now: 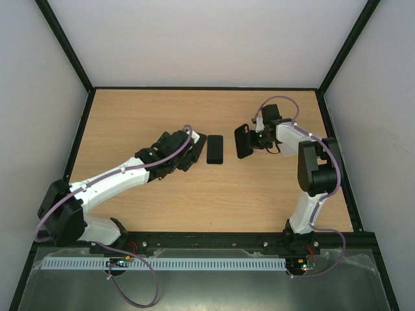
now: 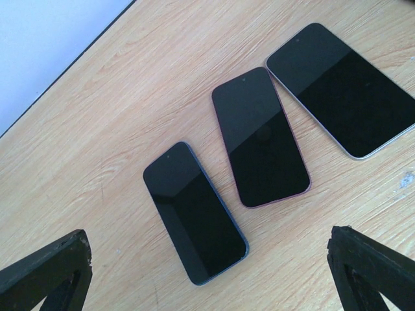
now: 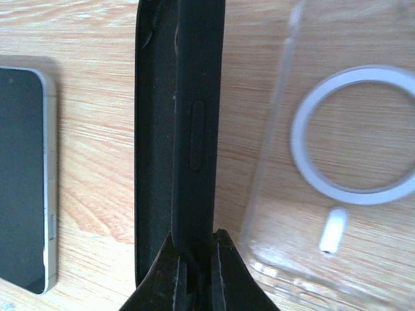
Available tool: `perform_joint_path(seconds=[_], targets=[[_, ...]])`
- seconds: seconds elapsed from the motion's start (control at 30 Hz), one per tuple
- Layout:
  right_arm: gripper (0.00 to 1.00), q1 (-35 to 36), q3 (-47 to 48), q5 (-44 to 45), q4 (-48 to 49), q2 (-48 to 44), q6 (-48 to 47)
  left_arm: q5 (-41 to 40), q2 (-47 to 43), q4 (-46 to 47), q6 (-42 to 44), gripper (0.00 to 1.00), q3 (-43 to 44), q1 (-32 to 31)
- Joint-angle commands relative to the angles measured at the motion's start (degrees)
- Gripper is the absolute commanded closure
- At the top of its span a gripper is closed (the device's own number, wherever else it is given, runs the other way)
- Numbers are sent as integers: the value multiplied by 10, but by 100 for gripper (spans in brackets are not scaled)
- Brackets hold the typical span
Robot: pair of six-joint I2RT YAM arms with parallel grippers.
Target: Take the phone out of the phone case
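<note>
My right gripper point(image 1: 255, 138) is shut on the side wall of a black phone case point(image 1: 242, 142) and holds it tilted above the table. In the right wrist view the case point(image 3: 194, 116) rises from between the closed fingers point(image 3: 228, 259); I cannot tell whether a phone is inside. My left gripper point(image 1: 187, 154) is open and empty, hovering over bare phones. In the left wrist view, a blue-edged phone point(image 2: 194, 214), a pink-edged phone point(image 2: 259, 146) and a silver-edged phone point(image 2: 343, 87) lie face up, with the fingers point(image 2: 45, 272) wide apart.
A clear case with a white ring point(image 3: 343, 162) lies flat right of the black case. The silver-edged phone point(image 3: 26, 175) lies to its left, also in the top view point(image 1: 214, 149). A black frame point(image 1: 78, 142) borders the wooden table point(image 1: 194, 194).
</note>
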Motion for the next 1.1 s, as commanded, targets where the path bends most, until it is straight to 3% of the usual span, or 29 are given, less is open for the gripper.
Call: perform_joint_path(seconds=[0.0, 0.27, 0.37, 0.6, 0.9, 0.97, 1.07], targets=[[98, -25, 23, 86, -51, 7, -21, 7, -14, -19, -16, 2, 8, -4], [98, -56, 29, 120, -73, -11, -34, 7, -38, -18, -21, 3, 7, -4], [98, -56, 28, 91, -77, -30, -39, 3, -43, -16, -24, 3, 6, -4], [98, -54, -27, -66, -49, -85, -62, -17, -47, -11, -27, 2, 3, -3], [98, -52, -39, -153, -17, -34, -41, 5, -57, 4, -30, 0, -4, 7], [93, -52, -35, -148, -8, -27, -33, 8, -65, 12, -30, 0, -9, 13], [75, -52, -34, -142, 0, -30, -31, 12, -63, 14, -33, 0, -9, 22]])
